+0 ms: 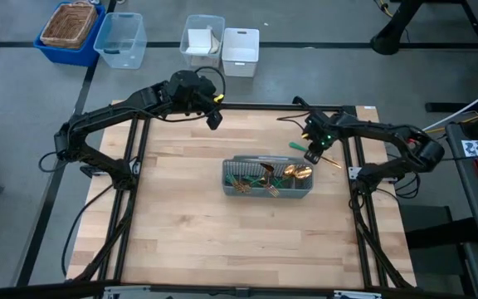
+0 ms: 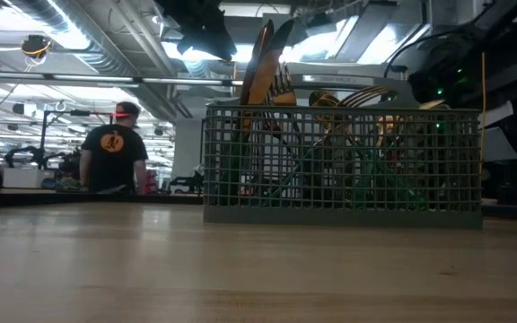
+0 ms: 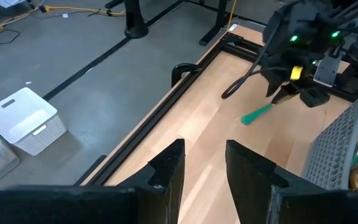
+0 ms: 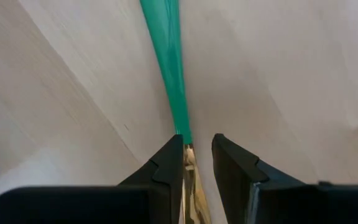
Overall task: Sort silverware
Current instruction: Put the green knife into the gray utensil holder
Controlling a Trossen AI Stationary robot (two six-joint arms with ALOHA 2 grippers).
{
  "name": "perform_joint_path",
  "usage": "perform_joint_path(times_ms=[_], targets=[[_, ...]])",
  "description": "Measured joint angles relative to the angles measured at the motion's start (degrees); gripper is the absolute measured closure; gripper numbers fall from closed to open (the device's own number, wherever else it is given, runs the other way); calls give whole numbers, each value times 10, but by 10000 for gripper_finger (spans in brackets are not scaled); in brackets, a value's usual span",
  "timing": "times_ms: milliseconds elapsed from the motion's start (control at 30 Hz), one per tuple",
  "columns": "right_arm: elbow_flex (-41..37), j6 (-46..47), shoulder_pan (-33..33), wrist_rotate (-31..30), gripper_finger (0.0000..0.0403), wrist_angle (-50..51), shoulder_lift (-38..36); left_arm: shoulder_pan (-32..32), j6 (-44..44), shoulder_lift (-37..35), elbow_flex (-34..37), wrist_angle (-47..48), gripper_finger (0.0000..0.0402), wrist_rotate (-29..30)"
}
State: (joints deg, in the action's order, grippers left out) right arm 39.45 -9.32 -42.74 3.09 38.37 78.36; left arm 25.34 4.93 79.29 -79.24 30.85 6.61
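While the left gripper [image 1: 215, 119] hangs over the table's [image 1: 181, 232] far edge, left of centre, its jaws stand a little apart with nothing between them, as the left wrist view shows [image 3: 204, 163]. Over the right far part of the table, the right gripper [image 1: 313, 154] is down at a teal-handled piece [image 4: 166, 56] lying on the wood just beyond the caddy's [image 1: 239, 189] right end. In the right wrist view the fingers [image 4: 169, 163] sit narrowly either side of the spot where the teal handle meets the gold part; whether they actually pinch it I cannot tell. From the left wrist the same piece [image 3: 257, 114] shows flat on the table under that gripper [image 3: 284, 96]. The other silverware [image 1: 293, 174] stands in the grey mesh caddy near the table's middle, spread along its length; the low view has gold tips [image 2: 267, 67] rising above its rim [image 2: 339, 112]
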Motion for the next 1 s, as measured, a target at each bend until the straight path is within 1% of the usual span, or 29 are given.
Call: perform_joint_path(times_ms=[100, 233, 333, 433, 567, 800, 1000], targets=[[18, -1, 0, 1, 316, 23, 42, 0, 9, 0, 0, 0, 295, 0], [47, -2, 0, -33, 316, 46, 88, 0, 13, 0, 0, 0, 295, 0], [60, -14, 0, -23, 316, 54, 105, 0, 13, 0, 0, 0, 295, 0], [67, -26, 0, 0, 316, 51, 111, 0, 13, 0, 0, 0, 295, 0], [68, -30, 0, -13, 316, 52, 112, 0, 13, 0, 0, 1, 295, 0], [69, -30, 0, -5, 316, 53, 112, 0, 11, 0, 0, 2, 295, 0], [105, -30, 0, -5, 316, 78, 113, 0, 11, 0, 0, 2, 295, 0]])
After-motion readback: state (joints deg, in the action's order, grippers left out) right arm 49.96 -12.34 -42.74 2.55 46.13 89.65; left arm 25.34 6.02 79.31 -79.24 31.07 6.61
